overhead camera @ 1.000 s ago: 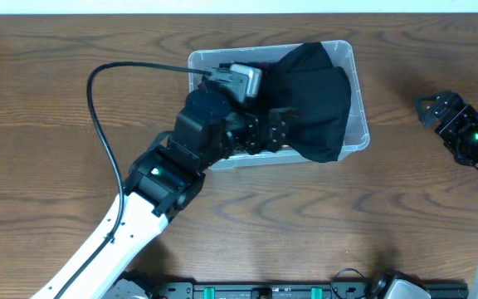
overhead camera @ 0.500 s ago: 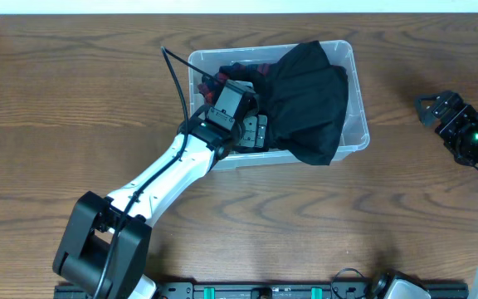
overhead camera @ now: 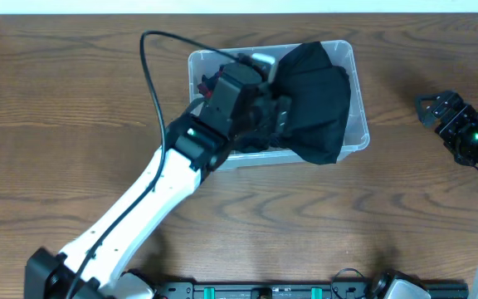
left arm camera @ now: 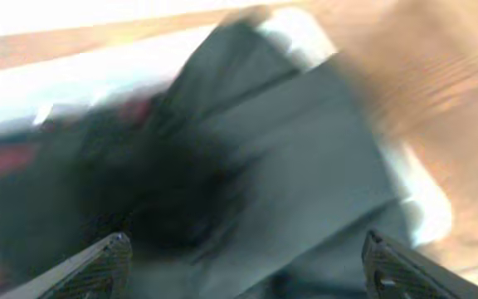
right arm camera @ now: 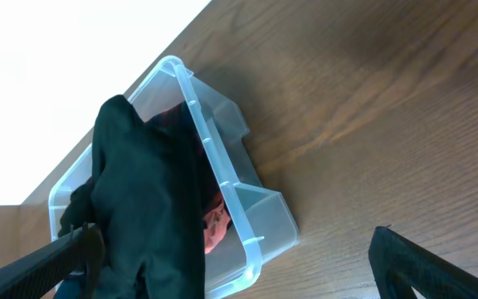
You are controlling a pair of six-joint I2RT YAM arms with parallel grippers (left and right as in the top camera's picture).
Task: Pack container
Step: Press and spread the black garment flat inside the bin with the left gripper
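Observation:
The clear plastic container (overhead camera: 360, 124) stands at the back middle of the table. A black garment (overhead camera: 318, 100) fills its right half and drapes over the front rim. Something red (overhead camera: 208, 83) lies at its left end. My left gripper (overhead camera: 282, 116) hangs over the middle of the container, well above the garment, jaws wide apart with nothing between them. The blurred left wrist view shows the garment (left arm camera: 305, 166) below my open gripper (left arm camera: 247, 266). My right gripper (overhead camera: 436, 108) is open and empty, well to the right of the container, which shows in the right wrist view (right arm camera: 222, 166).
The left arm's black cable (overhead camera: 152, 75) loops over the table left of the container. The right wrist view shows red fabric (right arm camera: 214, 228) under the garment (right arm camera: 148, 191) and bare wood (right arm camera: 372, 124) between the container and my right gripper (right arm camera: 243, 266).
My left gripper has moved down a little, over the black garment. The right arm has not moved.

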